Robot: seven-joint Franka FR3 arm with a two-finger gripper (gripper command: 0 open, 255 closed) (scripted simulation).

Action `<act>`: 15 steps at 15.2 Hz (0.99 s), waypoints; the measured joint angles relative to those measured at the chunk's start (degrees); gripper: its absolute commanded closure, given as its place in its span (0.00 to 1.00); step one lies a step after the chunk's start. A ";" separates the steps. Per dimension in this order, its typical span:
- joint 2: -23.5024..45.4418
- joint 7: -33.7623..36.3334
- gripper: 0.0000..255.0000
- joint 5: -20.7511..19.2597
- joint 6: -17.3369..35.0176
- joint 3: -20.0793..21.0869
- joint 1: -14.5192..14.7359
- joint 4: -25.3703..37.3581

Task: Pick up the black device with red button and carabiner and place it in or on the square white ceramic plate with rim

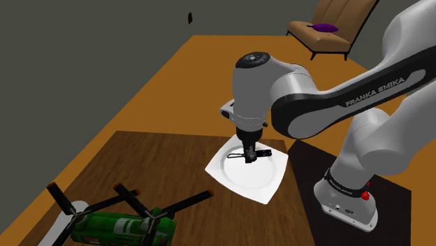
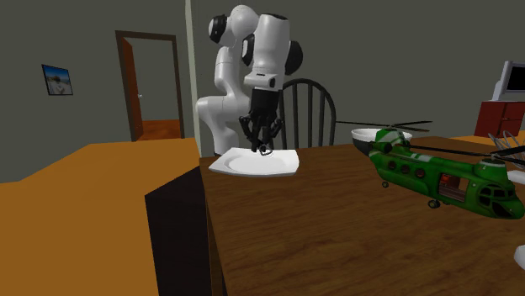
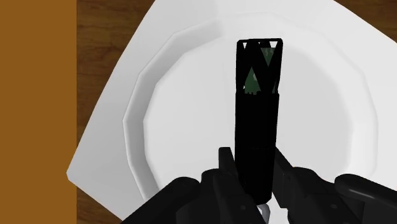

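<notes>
Helicopter [image 1: 119,225] lies at the shoulder view's lower left; right of it the square white plate [image 1: 260,186], and over that the arm [image 1: 335,105] reaches in from the right — gripper [image 1: 249,155] pointing straight down, fingers [image 3: 225,167] clasped on the black device [image 3: 257,127] above the plate's middle.

You have one black device [image 3: 257,127], one square white plate [image 1: 267,183], one green toy helicopter [image 2: 421,168], one spindle-back chair [image 2: 313,99], one framed picture [image 2: 56,80] and one brown couch [image 1: 328,31].
</notes>
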 measured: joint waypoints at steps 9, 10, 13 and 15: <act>0.99 0.45 0.00 -0.03 2.10 0.56 -0.06 -1.12; 0.99 0.45 0.00 -0.03 2.10 0.56 -0.06 -1.12; 0.99 0.45 0.00 -0.03 2.10 0.56 -0.06 -1.11; 0.99 0.45 0.00 -0.03 2.10 0.56 -0.06 -1.11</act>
